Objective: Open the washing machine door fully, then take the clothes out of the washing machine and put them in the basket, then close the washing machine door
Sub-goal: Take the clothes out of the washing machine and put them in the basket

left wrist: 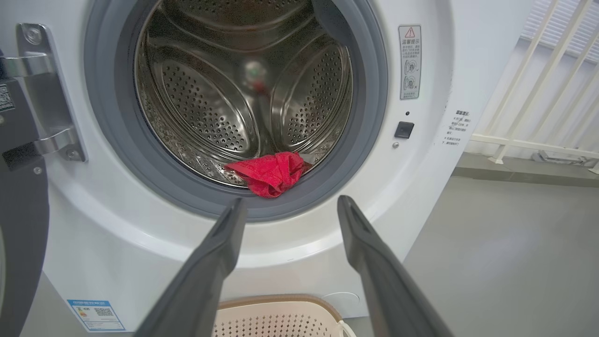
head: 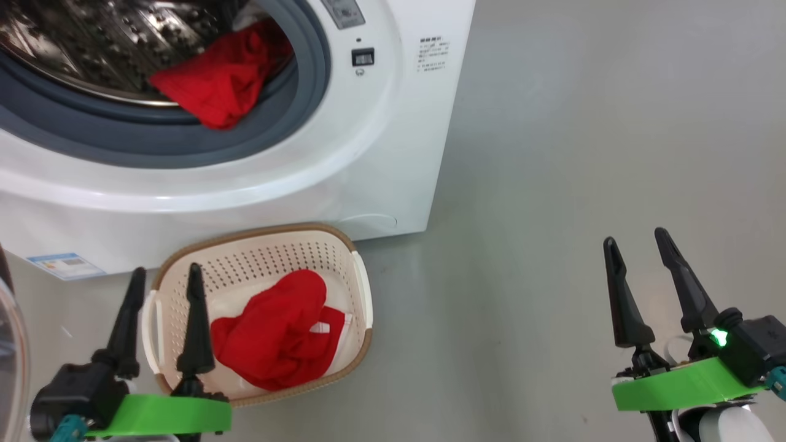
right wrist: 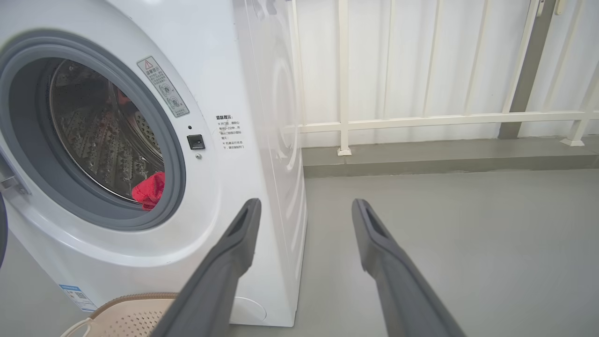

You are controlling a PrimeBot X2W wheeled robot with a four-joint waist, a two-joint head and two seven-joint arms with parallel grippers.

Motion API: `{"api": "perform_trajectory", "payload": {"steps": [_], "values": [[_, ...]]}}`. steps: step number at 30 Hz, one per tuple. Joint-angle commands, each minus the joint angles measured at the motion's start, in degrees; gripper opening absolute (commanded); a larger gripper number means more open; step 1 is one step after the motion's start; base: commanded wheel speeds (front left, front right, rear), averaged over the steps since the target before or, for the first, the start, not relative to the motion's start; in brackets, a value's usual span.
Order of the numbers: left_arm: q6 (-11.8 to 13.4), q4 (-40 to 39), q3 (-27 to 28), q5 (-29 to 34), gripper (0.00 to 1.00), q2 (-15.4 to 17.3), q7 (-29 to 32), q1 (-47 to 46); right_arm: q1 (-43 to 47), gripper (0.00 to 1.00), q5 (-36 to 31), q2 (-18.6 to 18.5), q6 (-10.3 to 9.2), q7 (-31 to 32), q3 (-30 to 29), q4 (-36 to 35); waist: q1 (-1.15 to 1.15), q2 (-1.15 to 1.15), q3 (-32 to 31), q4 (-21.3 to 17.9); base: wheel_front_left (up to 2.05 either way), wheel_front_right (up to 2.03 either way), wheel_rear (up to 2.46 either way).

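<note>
Head view is looking down at the washing machine [head: 368, 153], which is standing on a grey floor [head: 583, 153] with its door [left wrist: 21, 210] hanging open at the left. A white railing [right wrist: 421, 121] is running behind. The basket [head: 362, 288] is sitting just before the machine, holding red clothes [head: 276, 337]. Another red piece [head: 221, 80] is lying at the drum's lip, reaching onto the grey rubber ring.

The left gripper [head: 167, 270] is hovering above the basket's left rim, fingers spread wide and empty. The right gripper [head: 635, 237] is hovering over bare floor well to the right, likewise spread and empty.

A warning label [left wrist: 410, 61] with a red triangle is showing beside the opening, and a blue sticker [head: 64, 265] low on the front. Their writing is too small to read.
</note>
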Motion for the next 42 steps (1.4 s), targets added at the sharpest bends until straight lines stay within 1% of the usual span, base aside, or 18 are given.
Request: {"api": "perform_trajectory", "payload": {"steps": [1, 6, 14, 18, 21, 23, 42], "values": [[0.83, -2.17, 2.83, -0.82, 1.00, 0.31, -0.44, 0.89, 0.86, 1.00, -0.75, -0.43, 0.36, -0.36, 0.85, -1.45, 0.00, 0.00, -1.96, 0.52, 0.00, 0.00, 0.00], [1.02, -2.14, 2.58, 0.65, 1.00, 0.76, -0.44, 3.19, 1.99, 1.00, -1.13, -0.43, 0.36, -0.36, 0.46, -1.50, 0.00, 0.00, -3.87, 0.57, 0.00, 0.00, 0.00], [0.77, -1.85, 2.00, 0.67, 1.00, 0.73, -0.44, 5.95, 3.47, 1.00, -2.05, -0.43, 0.36, -0.36, 0.00, -1.21, 0.00, 0.00, -6.87, 0.53, 0.00, 0.00, 0.00], [0.23, -1.86, 1.31, 0.54, 1.00, 1.03, 0.06, 7.35, 4.35, 1.00, -2.35, -0.43, 0.36, -0.36, -0.28, -1.09, 0.00, 0.00, -8.23, 0.51, 0.00, 0.00, 0.00], [-0.82, -1.93, 0.00, 1.15, 1.00, 1.95, 0.95, 8.04, 4.81, 1.00, -2.33, -0.43, 0.36, -0.36, -0.46, -1.27, 0.00, 0.00, -8.76, 0.61, 0.00, 0.00, 0.00], [-1.08, -2.08, -0.74, 1.52, 1.00, 2.24, 1.67, 8.39, 5.03, 1.00, -2.24, -0.43, 0.36, -0.36, -0.55, -1.38, 0.00, 0.00, -9.01, 0.77, 0.00, 0.00, 0.00], [0.31, -2.59, -1.04, -0.36, 1.00, 1.43, 1.87, 8.43, 5.37, 1.00, -2.79, -0.43, 0.36, -0.36, -0.26, -1.96, 0.00, 0.00, -8.67, 1.25, 0.00, 0.00, 0.00]]}}
